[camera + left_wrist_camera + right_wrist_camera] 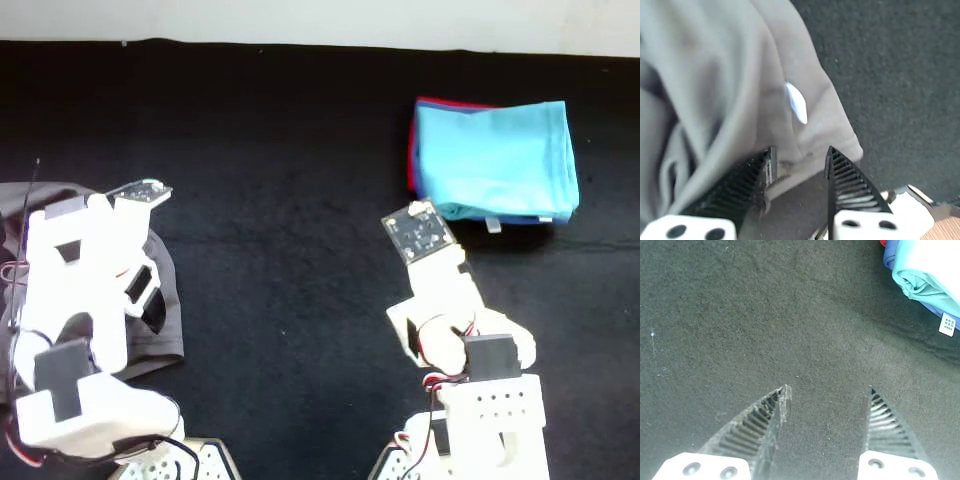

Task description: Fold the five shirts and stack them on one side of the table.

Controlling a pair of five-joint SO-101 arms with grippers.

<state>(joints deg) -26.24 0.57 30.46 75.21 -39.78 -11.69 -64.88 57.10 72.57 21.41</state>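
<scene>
At the left edge of the black table (280,150), the left arm (90,290) rises from its near base and bends over a crumpled grey shirt (165,335), its wrist tipped down toward the cloth. The left gripper (800,150) is released, its two ribbed jaws held apart just over the grey shirt's (715,75) hem, close to a loose corner. Fabric seems to lie between the jaws, though I cannot tell whether either one touches it.

On the right, the right arm (450,310) stretches from its near base toward the far side, its wrist ending just short of the stack of folded shirts (495,160). The right gripper (828,387) is also released, jaws spread wide above bare black table, holding nothing.

The stack (925,270) sits at the far right, a light blue shirt on top with darker blue and red edges showing beneath. A small white label (948,324) hangs from the stack's near edge.
</scene>
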